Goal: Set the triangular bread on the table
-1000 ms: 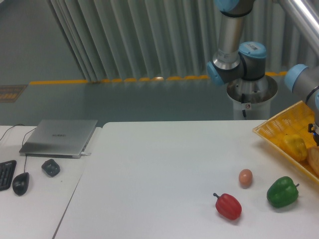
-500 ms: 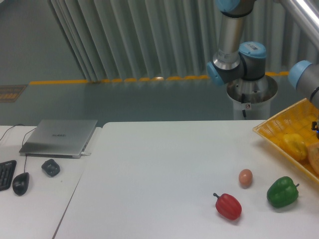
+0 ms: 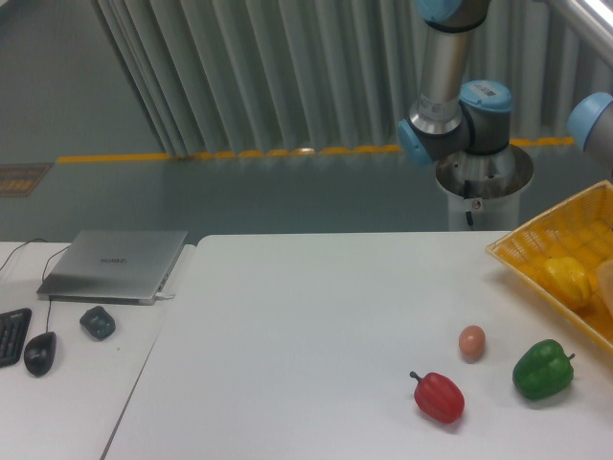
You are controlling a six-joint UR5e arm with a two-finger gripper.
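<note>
Only a tan sliver of the triangular bread (image 3: 607,284) shows, at the frame's right edge over the yellow basket (image 3: 536,244), beside the yellow pepper (image 3: 567,280). The rest of it is cut off. The gripper is outside the frame to the right; only a blue arm joint (image 3: 596,119) and the arm's base column (image 3: 484,182) show. I cannot tell whether the bread is held. The white table (image 3: 306,316) fills the lower frame.
A tan egg (image 3: 471,342), a red pepper (image 3: 439,397) and a green pepper (image 3: 543,370) lie on the table's right front. On the adjoining left desk are a laptop (image 3: 115,264), a mouse (image 3: 39,353) and a small dark object (image 3: 97,322).
The arm's blue joint has moved right and up, and the dark gripper part at the right edge has left the frame. The tan sliver of bread sits higher at the edge than before.
</note>
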